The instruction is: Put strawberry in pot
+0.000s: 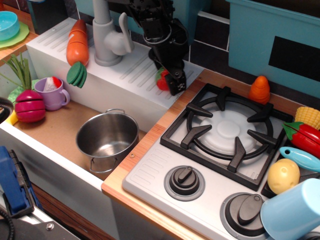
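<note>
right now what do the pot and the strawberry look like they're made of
The pot: polished metal, likely stainless steel, since its wall mirrors its surroundings. The strawberry: probably moulded plastic, bright uniform red with a green cap, though the gripper hides much of it.

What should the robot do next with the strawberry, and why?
Probably carry it left and toward the front, over the pot. The gripper appears closed on the strawberry above the white ribbed ledge, and the pot sits open and empty down in the sink, so the berry is not over it yet.
</note>
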Robot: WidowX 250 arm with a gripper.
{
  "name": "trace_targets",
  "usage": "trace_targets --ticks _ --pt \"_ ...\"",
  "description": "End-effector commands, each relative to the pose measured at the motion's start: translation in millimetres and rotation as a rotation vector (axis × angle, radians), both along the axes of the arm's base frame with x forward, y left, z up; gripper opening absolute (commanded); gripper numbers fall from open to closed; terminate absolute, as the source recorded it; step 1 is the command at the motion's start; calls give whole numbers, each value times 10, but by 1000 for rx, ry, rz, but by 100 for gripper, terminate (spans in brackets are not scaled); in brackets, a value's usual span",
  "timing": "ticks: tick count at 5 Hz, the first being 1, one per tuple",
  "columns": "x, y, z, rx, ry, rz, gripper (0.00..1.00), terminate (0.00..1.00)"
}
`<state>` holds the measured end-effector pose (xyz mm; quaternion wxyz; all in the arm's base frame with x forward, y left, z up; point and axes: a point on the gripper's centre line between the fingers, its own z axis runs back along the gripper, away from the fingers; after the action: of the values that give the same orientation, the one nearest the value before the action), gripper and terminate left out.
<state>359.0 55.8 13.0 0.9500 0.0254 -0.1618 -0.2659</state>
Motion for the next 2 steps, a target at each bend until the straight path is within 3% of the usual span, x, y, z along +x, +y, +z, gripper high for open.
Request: trace_targets --ticks 1,2 --pt "-192 99 365 109 -47 83 0 0" --pt "-479 251 358 125 -14 126 0 0"
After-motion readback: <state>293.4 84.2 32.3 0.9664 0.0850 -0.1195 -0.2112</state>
